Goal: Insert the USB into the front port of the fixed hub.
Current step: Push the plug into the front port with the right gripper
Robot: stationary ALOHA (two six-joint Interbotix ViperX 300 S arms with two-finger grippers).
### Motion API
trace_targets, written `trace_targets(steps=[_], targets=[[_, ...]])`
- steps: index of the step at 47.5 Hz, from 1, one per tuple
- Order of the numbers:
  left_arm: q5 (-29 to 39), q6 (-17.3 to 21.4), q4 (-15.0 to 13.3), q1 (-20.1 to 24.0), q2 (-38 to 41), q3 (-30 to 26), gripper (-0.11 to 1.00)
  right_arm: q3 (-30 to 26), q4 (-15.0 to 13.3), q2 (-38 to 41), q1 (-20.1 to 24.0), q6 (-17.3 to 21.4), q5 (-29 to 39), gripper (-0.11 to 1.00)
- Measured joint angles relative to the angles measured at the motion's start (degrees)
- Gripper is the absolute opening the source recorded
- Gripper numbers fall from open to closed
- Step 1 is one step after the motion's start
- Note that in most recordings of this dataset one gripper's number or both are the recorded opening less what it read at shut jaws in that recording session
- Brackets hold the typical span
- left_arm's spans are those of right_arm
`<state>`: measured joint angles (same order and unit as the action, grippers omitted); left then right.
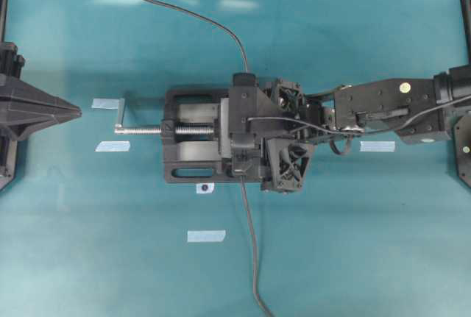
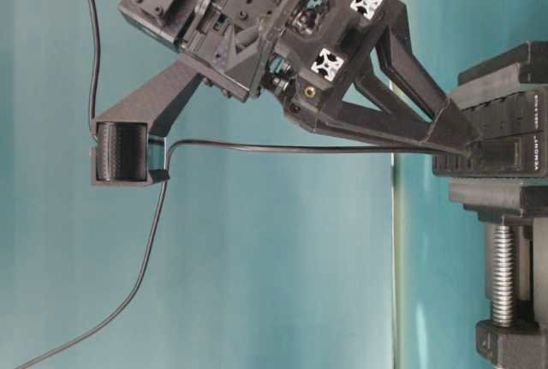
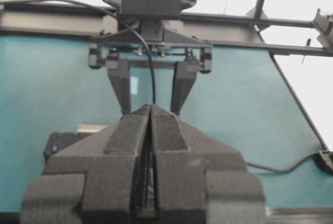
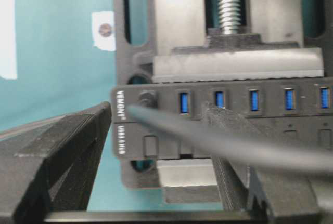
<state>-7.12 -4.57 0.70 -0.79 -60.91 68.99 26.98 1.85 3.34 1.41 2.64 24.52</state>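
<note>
Teal table (image 1: 353,243) | right tool (image 4: 156,146) — apart, reaching over fixed hub (image 4: 312,117) | left tool (image 3: 151,130) — together, level

A: What sort of place is this?
B: A robotics laboratory bench. A flat teal tabletop (image 1: 353,243) carries a black metal vise with a silver screw (image 1: 193,132), which clamps a long black USB strip with blue ports (image 4: 250,104).

A: What else shows it?
B: Pale tape strips (image 1: 206,236) mark positions around the vise; black printed robot arms (image 1: 390,107) reach toward it, and a dark metal frame (image 3: 244,21) stands behind.
</note>
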Motion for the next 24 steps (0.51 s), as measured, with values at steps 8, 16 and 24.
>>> trace_targets(steps=[8, 16, 24], targets=[[0.0, -0.1, 0.0, 0.0, 0.0, -0.1, 0.0, -0.1, 0.2, -0.6, 0.3, 0.0, 1.0, 0.7], [0.0, -0.1, 0.0, 0.0, 0.0, 0.0, 0.0, -0.1, 0.2, -0.9, 0.4, 0.0, 1.1, 0.7], [0.0, -0.4, 0.0, -0.1, -0.2, 0.1, 0.0, 0.0, 0.2, -0.9, 0.4, 0.0, 0.2, 0.7]])
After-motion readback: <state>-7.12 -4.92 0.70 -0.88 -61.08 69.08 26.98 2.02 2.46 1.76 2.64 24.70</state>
